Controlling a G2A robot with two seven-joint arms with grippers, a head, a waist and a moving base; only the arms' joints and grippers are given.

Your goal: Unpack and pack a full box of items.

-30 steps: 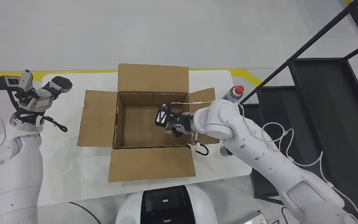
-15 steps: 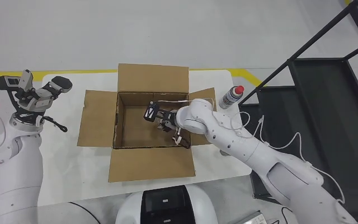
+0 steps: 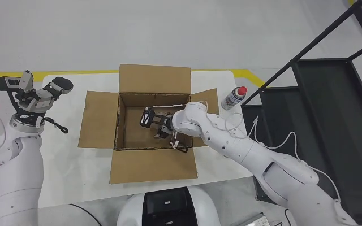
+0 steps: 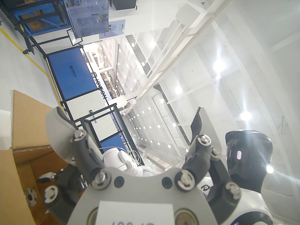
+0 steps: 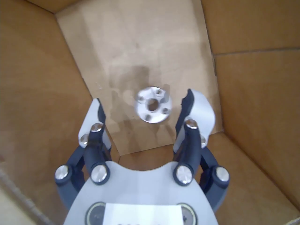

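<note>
Right gripper (image 3: 147,118) farther across the box (image 3: 154,79) interior, now over the metal flange (image 5: 141,109)

Right arm (image 3: 243,148): extended from the robot's right side across its front, elbow out to the right, forearm aimed toward the middle of the workspace.
Right wrist: turned so that the gripper points steeply downward.
Right gripper (image 3: 148,117) (image 5: 143,99): jaws spread wide, nothing clamped between them.
Right fingers (image 5: 202,112): white outer shells with dark inner pads, both tips at equal height.
Left arm (image 3: 17,148): folded up at the robot's far left, well apart from the right arm.
Left wrist: tilted so that the gripper faces upward and outward.
Left gripper (image 3: 58,86) (image 4: 126,118): jaws spread wide, nothing held.
</note>
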